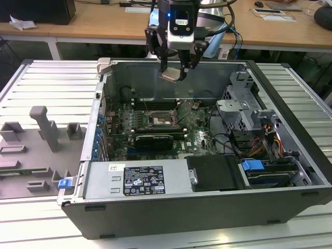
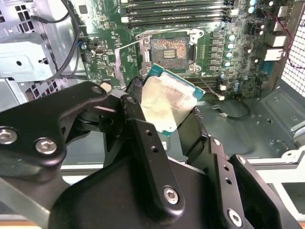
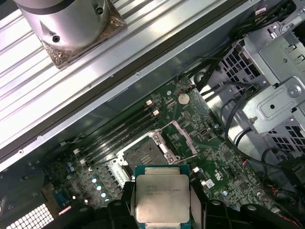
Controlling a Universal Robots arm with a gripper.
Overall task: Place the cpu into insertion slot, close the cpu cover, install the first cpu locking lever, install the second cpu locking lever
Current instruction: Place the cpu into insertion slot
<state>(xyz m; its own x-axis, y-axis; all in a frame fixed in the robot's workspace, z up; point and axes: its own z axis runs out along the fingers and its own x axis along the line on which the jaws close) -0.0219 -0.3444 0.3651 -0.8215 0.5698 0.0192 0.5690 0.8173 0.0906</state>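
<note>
Exterior view: I recorded the gripper point(image 1: 174, 71) clamped on the cpu point(image 1: 170, 76), held high above the insertion slot point(image 1: 158, 120), metal top facing the wrist, chip tilted, not level.

A ribbed silver bench point(image 1: 52, 72) is carrying 1 open black computer case point(image 1: 207, 212) at its middle, and a grey moulded fixture point(image 1: 44, 129) is lying beside the case, toward the exterior view's left.
</note>
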